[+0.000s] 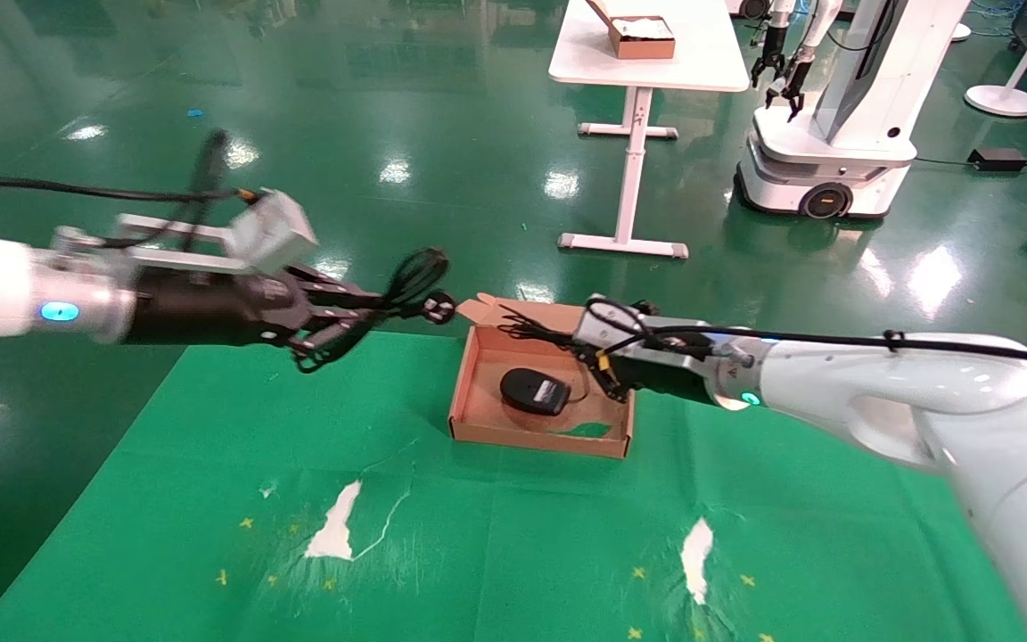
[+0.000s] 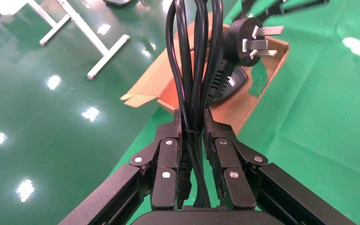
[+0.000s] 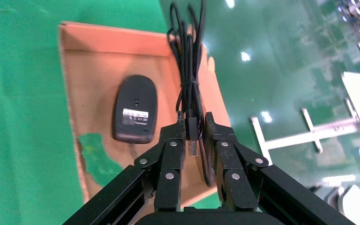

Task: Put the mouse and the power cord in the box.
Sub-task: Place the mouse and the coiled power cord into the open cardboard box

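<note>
Green cloth [image 1: 513, 553] covers the work surface closest to the head camera, torn in two places where white shows through and dotted with small yellow marks. Beyond its far edge lies a glossy green floor [image 1: 389, 107] that mirrors the ceiling lights. Farther back stands a white table [image 1: 652, 67] carrying a second box [image 1: 641, 37] with white contents, and next to it another white robot [image 1: 843, 116] on a wheeled base.

At the cloth's far edge sits the box [image 1: 469, 392], a shallow cardboard tray with a green patch on its floor. Inside it lies the mouse [image 1: 535, 390], label side up. The right gripper [image 1: 607, 379] reaches over the box's right side, its fingers [image 3: 176, 140] pressed together on the mouse's thin bundled cable [image 3: 190, 65], which stands up over the box's far wall.

The left gripper [image 1: 322, 321] hangs in the air to the left of the box, above the cloth's far edge. Its fingers [image 2: 171, 140] pinch the power cord [image 1: 411, 281] across its long loops, and the pronged plug [image 2: 253, 42] hangs free at the far end, close to the box's lid flap.
</note>
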You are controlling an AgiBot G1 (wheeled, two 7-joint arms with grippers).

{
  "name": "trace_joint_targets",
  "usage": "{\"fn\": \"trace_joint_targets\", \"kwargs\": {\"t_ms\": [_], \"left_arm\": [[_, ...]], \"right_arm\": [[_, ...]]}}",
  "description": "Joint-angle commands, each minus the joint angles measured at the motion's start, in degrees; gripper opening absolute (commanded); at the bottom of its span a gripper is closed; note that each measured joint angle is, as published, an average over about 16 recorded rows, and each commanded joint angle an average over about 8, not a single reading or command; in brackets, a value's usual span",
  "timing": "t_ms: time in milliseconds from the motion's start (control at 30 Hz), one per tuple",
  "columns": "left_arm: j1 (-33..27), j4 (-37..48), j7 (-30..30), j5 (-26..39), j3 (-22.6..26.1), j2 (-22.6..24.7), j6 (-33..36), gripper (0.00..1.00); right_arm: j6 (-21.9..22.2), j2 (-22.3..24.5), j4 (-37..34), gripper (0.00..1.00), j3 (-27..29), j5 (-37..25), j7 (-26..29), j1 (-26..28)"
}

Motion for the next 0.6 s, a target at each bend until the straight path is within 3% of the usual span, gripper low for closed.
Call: {"fn": "trace_joint_targets", "kwargs": {"t_ms": [33,233,367,500,600], "left_arm": [[0.75,-0.41,0.71,0.64,0.45,1.28,-1.1,0.0],[4.85,-2.46,0.75,2.27,1.69,8.41,-9.12,0.0],[9.42,-8.99,-0.03,1.87,2.75,10.62,-15.28,0.0],[13.74,-17.59,-1.42,1.63,6.32,10.81,-17.6,0.0],[15.1,-22.35,-4.42,2.15,10.87,10.75,-16.87,0.0]], "right_arm": [[0.9,0.1,-0.27,1.0,0.46,0.99,0.49,-0.14],[3.17,2.68,-1.03,1.0,1.85,2.84,-2.0,2.94],[2.08,6.5,-0.57,1.0,2.4,3.35,-4.79,7.44],[-3.51,11.96,0.56,1.0,2.57,3.46,-7.43,12.56],[-12.36,17.2,1.39,1.0,2.31,3.26,-8.52,16.27]]}}
